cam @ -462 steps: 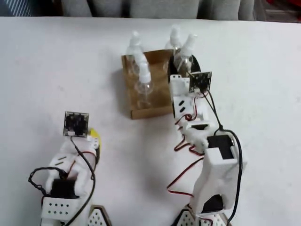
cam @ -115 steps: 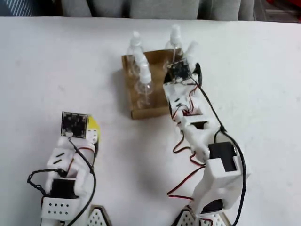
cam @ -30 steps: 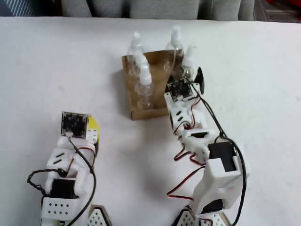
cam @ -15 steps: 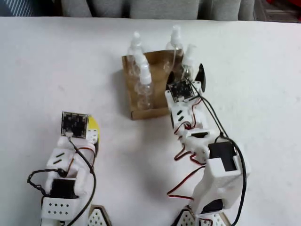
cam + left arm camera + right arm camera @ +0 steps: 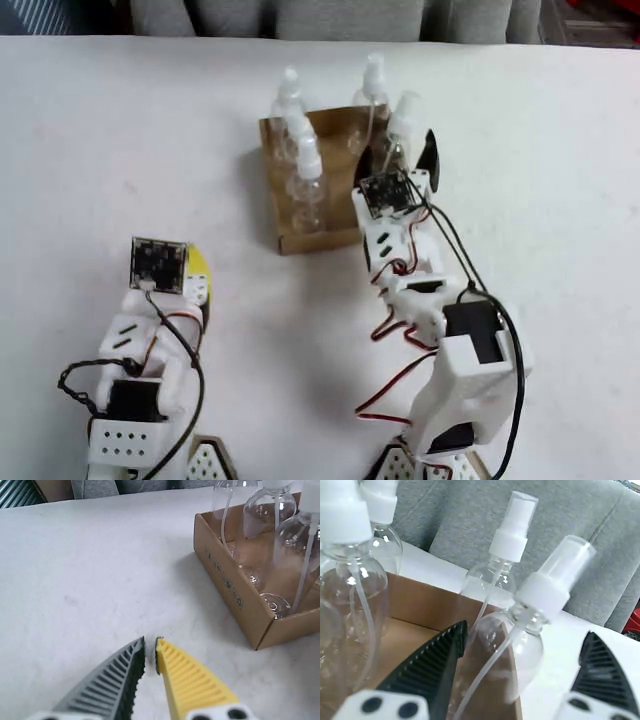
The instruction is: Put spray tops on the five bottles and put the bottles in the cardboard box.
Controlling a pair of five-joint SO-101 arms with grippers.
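The cardboard box (image 5: 282,238) lies at the table's middle back, and several clear bottles with white spray tops stand in it. One more bottle (image 5: 403,118) leans at the box's far right corner, its top (image 5: 555,575) tilted. My right gripper (image 5: 400,152) is open with a black finger on each side of this bottle (image 5: 517,652), not touching it. Another capped bottle (image 5: 492,582) stands behind it. My left gripper (image 5: 150,641) is shut on nothing, low over the bare table at the near left (image 5: 198,262).
The box's brown wall (image 5: 235,600) faces the left gripper across open white table. A grey upholstered seat (image 5: 470,510) runs behind the table's far edge. Red and black cables hang along the right arm (image 5: 440,320).
The right gripper has let go of the bottle at the box's far right corner, spread its fingers wider and drawn back a little. The left arm has stayed still.
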